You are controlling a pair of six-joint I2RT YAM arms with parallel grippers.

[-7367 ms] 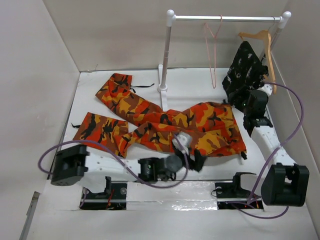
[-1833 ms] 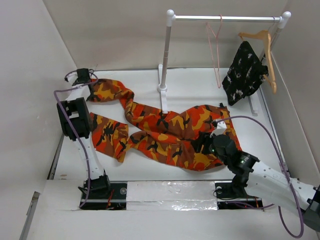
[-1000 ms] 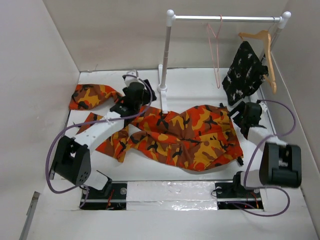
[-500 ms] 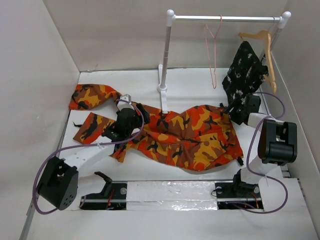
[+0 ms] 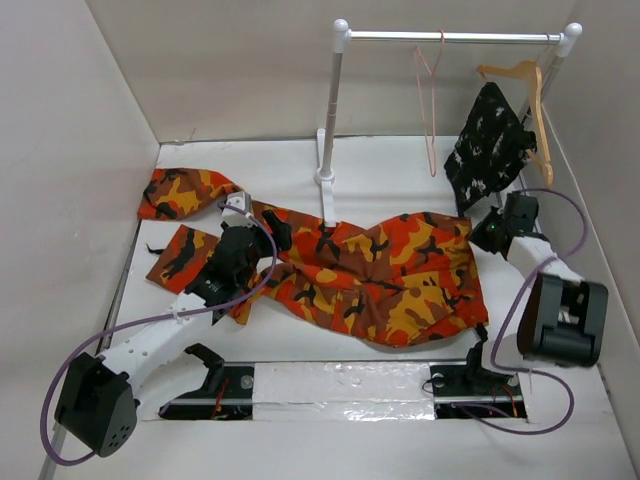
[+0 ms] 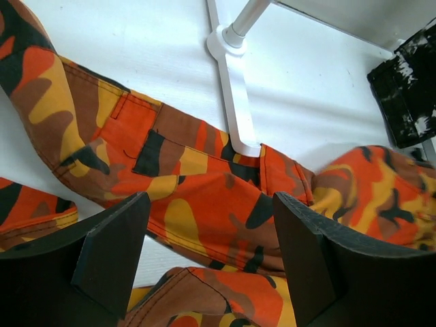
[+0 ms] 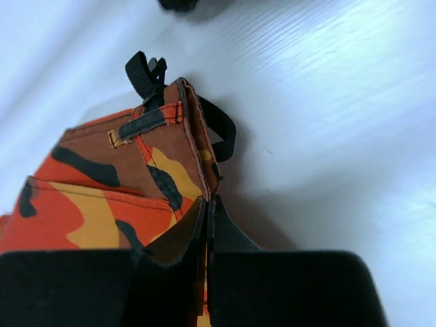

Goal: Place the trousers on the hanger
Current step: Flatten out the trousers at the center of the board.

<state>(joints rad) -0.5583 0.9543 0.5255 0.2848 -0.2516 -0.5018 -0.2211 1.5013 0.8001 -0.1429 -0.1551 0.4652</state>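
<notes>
The camouflage trousers (image 5: 370, 280) lie spread across the middle of the table, waist end to the right, legs trailing left. My right gripper (image 5: 482, 234) sits at the waist's far right corner. In the right wrist view it (image 7: 208, 203) is shut on the trousers' waistband edge (image 7: 136, 170), beside a black belt loop (image 7: 144, 71). My left gripper (image 5: 262, 230) hovers over the upper leg, open; the left wrist view shows its fingers (image 6: 112, 252) standing wide apart above the trousers (image 6: 204, 197), with nothing between them. The pink wire hanger (image 5: 430, 100) hangs on the rail.
A white clothes rack (image 5: 332, 100) stands at the back, its base foot (image 6: 231, 102) touching the trousers' upper edge. A wooden hanger (image 5: 528, 85) with a black speckled garment (image 5: 490, 140) hangs at the rail's right end, just above my right arm. Walls enclose the table.
My right gripper has dropped to the waistband corner and shut on it. The left gripper has moved from the middle of the trousers to the upper leg and stays open.
</notes>
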